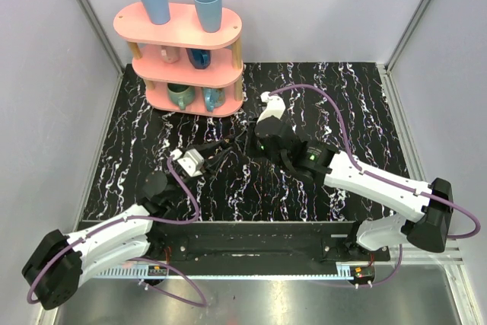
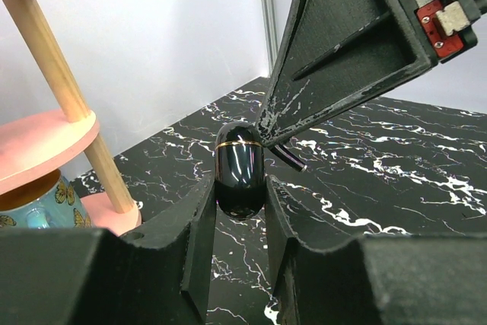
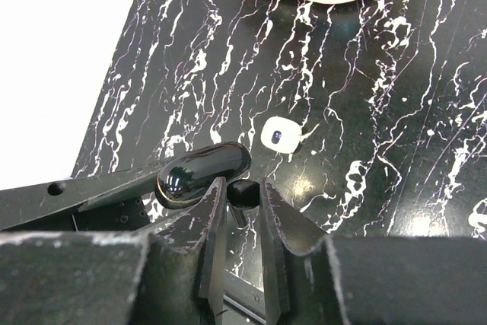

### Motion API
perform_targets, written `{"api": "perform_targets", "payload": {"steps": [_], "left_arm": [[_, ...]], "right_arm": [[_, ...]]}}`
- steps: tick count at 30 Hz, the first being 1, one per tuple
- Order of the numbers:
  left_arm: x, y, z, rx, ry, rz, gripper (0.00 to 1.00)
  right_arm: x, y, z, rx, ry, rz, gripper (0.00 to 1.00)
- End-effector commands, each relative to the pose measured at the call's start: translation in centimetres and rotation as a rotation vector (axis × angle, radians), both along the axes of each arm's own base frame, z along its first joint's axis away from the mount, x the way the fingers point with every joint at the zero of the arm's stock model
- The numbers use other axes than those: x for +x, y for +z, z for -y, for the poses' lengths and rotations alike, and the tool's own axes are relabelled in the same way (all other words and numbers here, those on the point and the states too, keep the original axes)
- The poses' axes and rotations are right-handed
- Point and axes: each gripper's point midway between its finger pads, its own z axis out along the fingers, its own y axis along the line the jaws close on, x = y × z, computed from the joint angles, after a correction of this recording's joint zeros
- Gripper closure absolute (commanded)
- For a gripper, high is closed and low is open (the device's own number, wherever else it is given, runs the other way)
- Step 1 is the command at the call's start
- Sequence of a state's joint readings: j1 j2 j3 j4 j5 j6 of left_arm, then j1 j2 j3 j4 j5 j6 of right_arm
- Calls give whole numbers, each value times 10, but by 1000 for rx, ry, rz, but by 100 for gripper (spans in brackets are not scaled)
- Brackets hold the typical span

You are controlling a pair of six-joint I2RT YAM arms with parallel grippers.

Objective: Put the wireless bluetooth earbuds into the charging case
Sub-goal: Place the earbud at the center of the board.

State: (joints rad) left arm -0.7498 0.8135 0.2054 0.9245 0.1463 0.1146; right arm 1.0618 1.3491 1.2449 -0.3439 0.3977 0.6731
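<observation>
1. the black marbled table carries the work; both arms meet over its middle.
2. the left pincer is clamped on the charging case, probably steadying it for the other arm.
3. the right pincer touches the case's top. its jaws stand narrowly apart around something small and dark, and i cannot tell whether they grip it.
4. the case looks closed along its gold seam.
5. one small white rounded-square object lies on the table near the case.
</observation>
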Motion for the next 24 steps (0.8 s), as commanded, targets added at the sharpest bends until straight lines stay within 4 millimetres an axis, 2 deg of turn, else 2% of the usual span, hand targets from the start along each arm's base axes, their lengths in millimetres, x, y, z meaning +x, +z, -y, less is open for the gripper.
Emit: {"api": "perform_targets", "payload": {"steps": [1, 7, 12, 16, 19, 20, 21, 22, 23, 24], "left_arm": [[-76, 46, 43, -46, -397, 156, 100], [-80, 44, 47, -43, -415, 152, 100], [-76, 41, 46, -48, -388, 142, 100], [-68, 37, 44, -46, -342, 116, 100], [-66, 25, 43, -17, -332, 86, 100], [-67, 27, 39, -28, -323, 90, 100], [-67, 23, 37, -28, -315, 80, 100], [-65, 22, 35, -30, -301, 73, 100], [-60, 17, 32, -24, -268, 50, 100], [-60, 21, 29, -27, -252, 58, 100]], "right_arm": [[12, 47, -27, 198, 23, 78, 94], [14, 53, -25, 212, 19, 87, 94], [13, 53, -23, 210, 16, 89, 94], [23, 47, -2, 175, -53, 91, 94], [45, 24, 25, 118, -123, 35, 93], [46, 2, 33, 65, -128, -13, 93], [59, -12, 50, 37, -175, -41, 94], [62, -25, 60, 12, -198, -64, 94], [59, -51, 72, -33, -218, -107, 94], [64, -64, 85, -39, -247, -138, 94]]}}
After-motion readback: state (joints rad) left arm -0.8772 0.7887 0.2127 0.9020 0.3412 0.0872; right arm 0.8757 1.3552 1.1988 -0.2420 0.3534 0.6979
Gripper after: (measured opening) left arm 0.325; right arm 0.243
